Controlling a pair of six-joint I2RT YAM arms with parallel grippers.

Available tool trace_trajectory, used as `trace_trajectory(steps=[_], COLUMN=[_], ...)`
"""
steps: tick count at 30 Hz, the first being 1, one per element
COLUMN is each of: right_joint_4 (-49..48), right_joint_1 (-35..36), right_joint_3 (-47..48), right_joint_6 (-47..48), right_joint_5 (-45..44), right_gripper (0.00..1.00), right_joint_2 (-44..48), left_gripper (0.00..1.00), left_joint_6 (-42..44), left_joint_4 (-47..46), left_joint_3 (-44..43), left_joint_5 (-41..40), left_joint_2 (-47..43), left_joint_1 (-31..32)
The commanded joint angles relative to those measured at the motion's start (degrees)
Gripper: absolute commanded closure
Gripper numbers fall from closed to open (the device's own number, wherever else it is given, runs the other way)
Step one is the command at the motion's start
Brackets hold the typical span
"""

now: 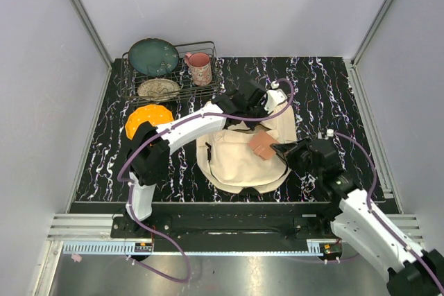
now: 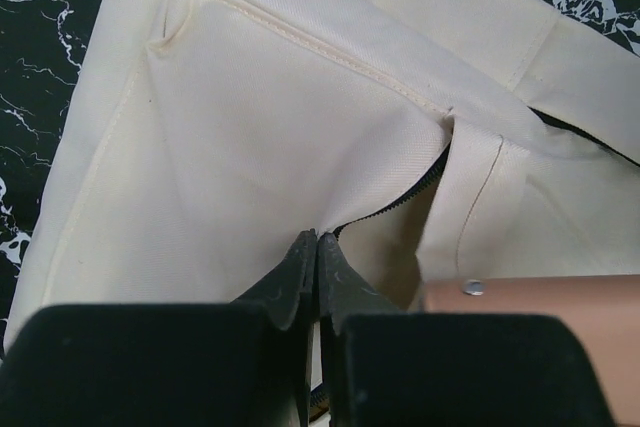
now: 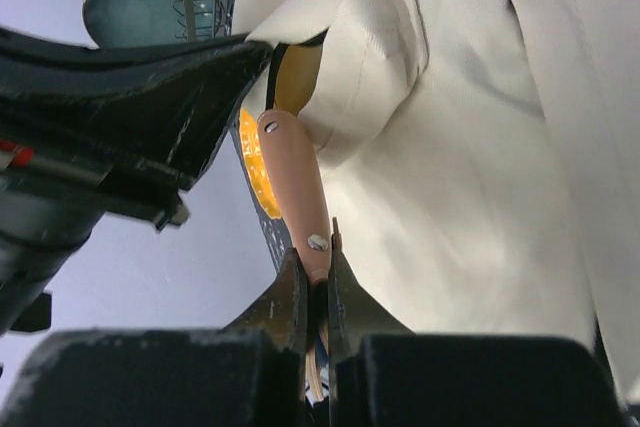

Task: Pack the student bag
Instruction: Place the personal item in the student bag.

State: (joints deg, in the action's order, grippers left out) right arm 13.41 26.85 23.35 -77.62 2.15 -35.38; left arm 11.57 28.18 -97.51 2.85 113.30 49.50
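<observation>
The left gripper [image 2: 316, 252] is pinched tight on the bag [image 2: 260, 147] at its zipper edge. The right gripper [image 3: 318, 272] clamps a pink item [image 3: 295, 177], centre frame. Black marbled table [image 1: 333, 88], grey walls [image 1: 229, 5].

One large cream canvas flap bag [image 1: 239, 164] lies at centre frame, with one flat pinkish-brown case [image 1: 263, 145] at its right edge. At upper left, one wire dish rack [image 1: 212, 86] holds two plates, a dark teal plate [image 1: 153, 57] and a speckled beige plate [image 1: 159, 89], plus one pink patterned mug [image 1: 200, 68]. One orange plate [image 1: 147, 116] sits just below the rack.
</observation>
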Motion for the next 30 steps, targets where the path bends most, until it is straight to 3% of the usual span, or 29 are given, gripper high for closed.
trace_trajectory(steps=[1, 16, 21, 30], right_joint_4=[-18.1, -41.9, -55.5, -65.7], right_joint_1=[0.1, 0.0, 0.0, 1.2], right_joint_3=[-2.1, -9.9, -8.9, -2.5], right_joint_6=[-4.6, -16.8, -13.4, -7.2], right_joint_5=[2.0, -5.0, -7.7, -8.9], right_gripper=[1.00, 1.00, 1.00, 1.00], right_joint_2=[-5.0, -23.3, -30.6, -42.7], left_gripper=[1.00, 1.00, 1.00, 1.00], left_joint_6=[-1.6, -4.4, -5.5, -9.0], left_joint_4=[1.3, 1.3, 1.6, 3.2], left_joint_3=[-2.9, -1.2, -0.7, -1.1], left_joint_5=[-0.4, 1.3, 3.7, 4.5], left_joint_2=[-5.1, -9.1, -9.2, -8.4], left_joint_1=[-0.7, -1.3, -1.3, -1.6])
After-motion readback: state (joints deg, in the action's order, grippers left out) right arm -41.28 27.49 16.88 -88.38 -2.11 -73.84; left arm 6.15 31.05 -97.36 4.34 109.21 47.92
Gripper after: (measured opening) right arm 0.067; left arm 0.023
